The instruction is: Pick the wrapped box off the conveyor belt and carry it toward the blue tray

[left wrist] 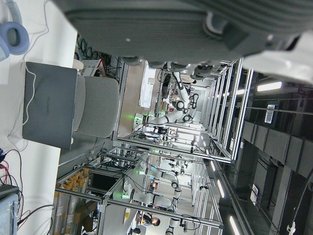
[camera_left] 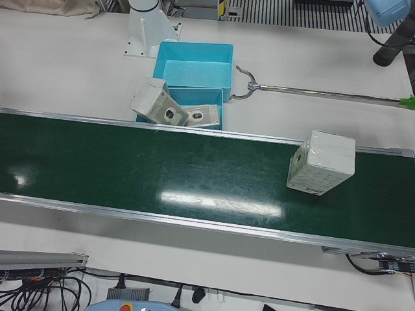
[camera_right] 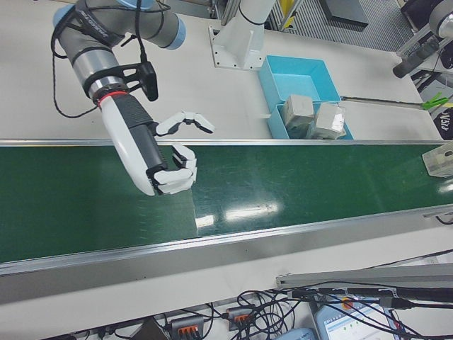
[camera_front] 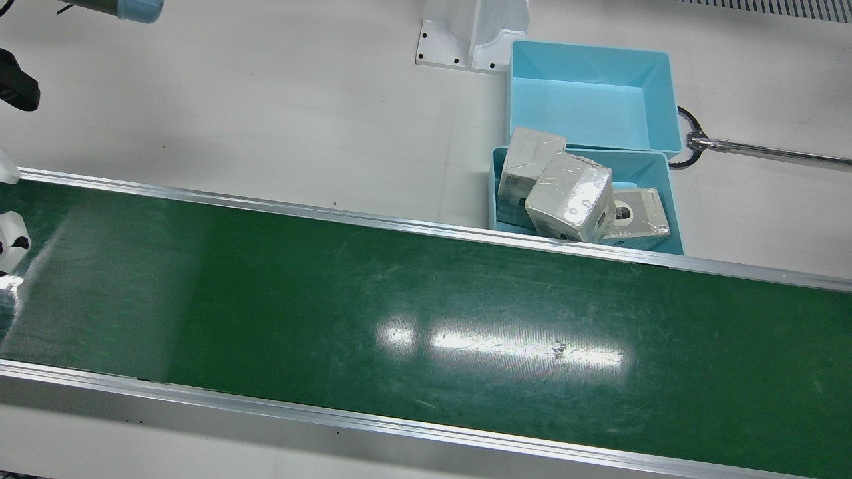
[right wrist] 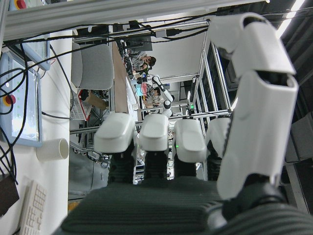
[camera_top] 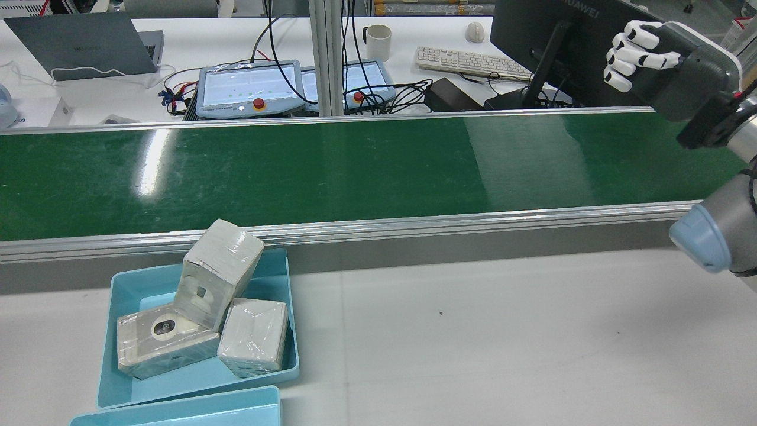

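Above the green conveyor belt (camera_right: 283, 177), my right hand (camera_right: 173, 166) moves unclenched, holding nothing; next, reach the distant film-wrapped white box (camera_left: 321, 162).

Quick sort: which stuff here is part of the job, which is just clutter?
Job: wrapped box on the conveyor belt; blue tray holding three boxes; right hand, open above the belt.

Clutter: empty second tray, hooked rod, laptop, mug, keyboard.

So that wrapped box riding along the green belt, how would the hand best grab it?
Probably from above, fingers closing on two opposite upright sides. The wrapped box sits alone on the conveyor belt, slightly skewed to it, its top and sides clear. The shiny wrap looks slippery, so a firm squeeze helps. The right hand moves open over the belt, well short of it.
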Robot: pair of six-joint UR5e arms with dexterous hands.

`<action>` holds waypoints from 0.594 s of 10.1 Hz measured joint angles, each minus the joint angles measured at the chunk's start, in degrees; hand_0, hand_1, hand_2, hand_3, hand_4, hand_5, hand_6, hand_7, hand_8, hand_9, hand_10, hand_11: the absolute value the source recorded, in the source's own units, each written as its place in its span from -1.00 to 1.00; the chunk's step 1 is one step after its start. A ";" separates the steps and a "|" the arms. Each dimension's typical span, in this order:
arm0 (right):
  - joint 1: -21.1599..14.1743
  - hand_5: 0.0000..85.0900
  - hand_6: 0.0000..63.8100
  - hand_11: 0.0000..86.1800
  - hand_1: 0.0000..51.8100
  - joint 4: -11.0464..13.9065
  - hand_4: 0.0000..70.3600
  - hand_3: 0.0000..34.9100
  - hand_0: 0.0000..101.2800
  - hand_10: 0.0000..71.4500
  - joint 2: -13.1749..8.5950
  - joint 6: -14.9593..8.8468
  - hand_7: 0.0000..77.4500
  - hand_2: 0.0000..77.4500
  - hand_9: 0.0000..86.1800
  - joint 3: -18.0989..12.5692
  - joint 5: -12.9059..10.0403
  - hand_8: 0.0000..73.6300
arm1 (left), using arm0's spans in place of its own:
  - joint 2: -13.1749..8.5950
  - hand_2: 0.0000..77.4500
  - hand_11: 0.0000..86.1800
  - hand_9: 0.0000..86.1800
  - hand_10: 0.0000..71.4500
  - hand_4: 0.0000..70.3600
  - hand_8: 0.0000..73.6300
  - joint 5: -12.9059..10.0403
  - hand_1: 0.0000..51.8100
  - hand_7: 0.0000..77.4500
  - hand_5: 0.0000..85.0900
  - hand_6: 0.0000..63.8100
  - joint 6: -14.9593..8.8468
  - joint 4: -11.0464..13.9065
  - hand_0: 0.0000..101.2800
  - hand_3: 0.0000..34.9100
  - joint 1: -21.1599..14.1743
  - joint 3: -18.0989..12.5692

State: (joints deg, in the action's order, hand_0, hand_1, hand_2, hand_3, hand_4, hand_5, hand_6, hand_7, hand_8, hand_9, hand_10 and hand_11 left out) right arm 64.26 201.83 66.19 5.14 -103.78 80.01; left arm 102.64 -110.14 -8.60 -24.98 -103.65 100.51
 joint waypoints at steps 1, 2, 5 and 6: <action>-2.40 0.65 0.97 0.63 -0.92 0.03 0.98 -1.00 -0.03 0.97 -0.88 -0.32 0.82 0.01 0.62 0.02 -2.22 0.90 | 0.00 -0.97 -1.00 -1.00 -0.98 -1.00 -0.99 0.00 -1.00 -0.99 -0.97 -1.00 0.00 0.00 -1.00 -1.00 0.00 0.00; -4.15 0.65 0.97 0.63 -0.92 0.03 0.98 -1.00 -0.03 0.97 -1.42 -0.97 0.82 -0.06 0.62 -0.05 -3.83 0.90 | 0.00 -0.97 -1.00 -1.00 -1.00 -1.00 -0.99 0.00 -1.00 -0.99 -0.97 -1.00 0.00 0.00 -1.00 -1.00 0.00 0.00; -6.60 0.50 0.85 0.23 -0.09 -0.12 0.09 -1.00 0.07 0.54 -1.93 -3.81 0.73 -0.21 0.23 -0.86 -5.52 0.47 | 0.00 -0.97 -1.00 -1.00 -0.98 -1.00 -0.99 0.00 -1.00 -0.99 -0.97 -1.00 0.00 0.00 -1.00 -1.00 0.00 0.00; -6.93 0.27 0.61 0.03 -0.03 0.35 -0.18 -1.00 0.07 0.30 -1.94 -4.68 0.49 -0.25 0.04 -2.09 -5.64 0.24 | 0.00 -0.97 -1.00 -1.00 -0.98 -1.00 -0.99 0.00 -1.00 -0.99 -0.97 -1.00 0.00 0.00 -1.00 -1.00 0.00 0.00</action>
State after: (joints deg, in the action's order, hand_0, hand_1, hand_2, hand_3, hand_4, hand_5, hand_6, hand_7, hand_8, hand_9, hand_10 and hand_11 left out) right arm 57.33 202.18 64.25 0.46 -105.87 74.37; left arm 102.64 -110.14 -8.60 -24.98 -103.65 100.51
